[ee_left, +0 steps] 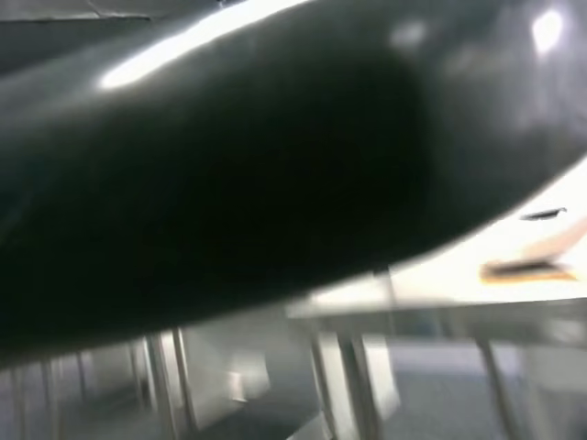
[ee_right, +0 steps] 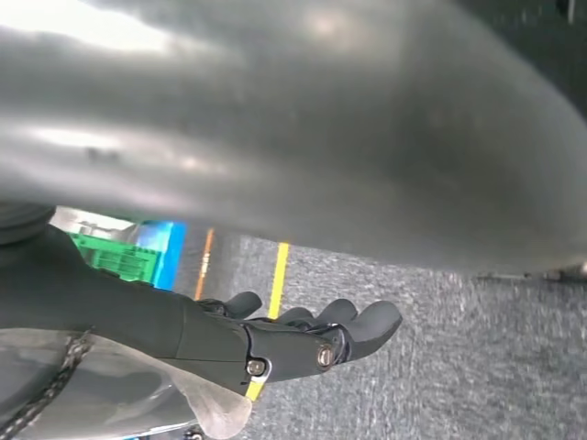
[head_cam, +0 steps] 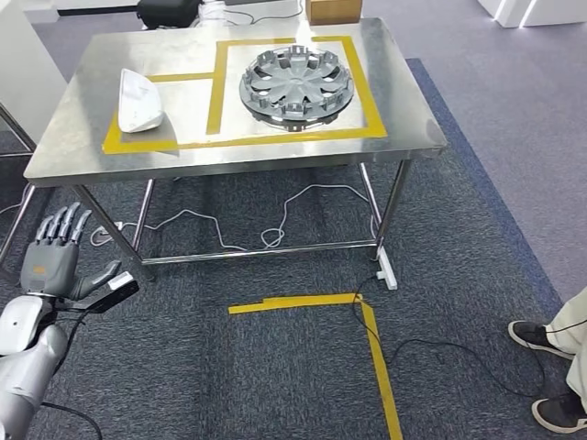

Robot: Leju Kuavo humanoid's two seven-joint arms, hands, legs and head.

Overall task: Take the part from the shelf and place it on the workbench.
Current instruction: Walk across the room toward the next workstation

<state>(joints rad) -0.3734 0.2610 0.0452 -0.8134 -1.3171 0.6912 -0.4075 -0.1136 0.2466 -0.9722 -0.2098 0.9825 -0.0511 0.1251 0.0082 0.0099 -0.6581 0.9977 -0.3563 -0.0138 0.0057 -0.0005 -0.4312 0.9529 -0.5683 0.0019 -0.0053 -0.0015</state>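
Observation:
A steel workbench (head_cam: 228, 156) stands ahead in the head view. On it a grey wheel cover (head_cam: 296, 82) lies inside a square of yellow tape. A white moulded part (head_cam: 138, 101) lies in the smaller taped field to its left. My left hand (head_cam: 51, 261) hangs low at the left, in front of the bench and below its top, fingers straight and apart, holding nothing. In the right wrist view my right hand (ee_right: 312, 335) has its dark fingers stretched out over grey carpet, with nothing in them.
Cables and a white power strip (head_cam: 386, 270) lie under the bench. Yellow tape (head_cam: 373, 348) marks a corner on the carpet in front. A person's shoes (head_cam: 547, 367) stand at the right edge. A cardboard box (head_cam: 332, 9) sits behind the bench.

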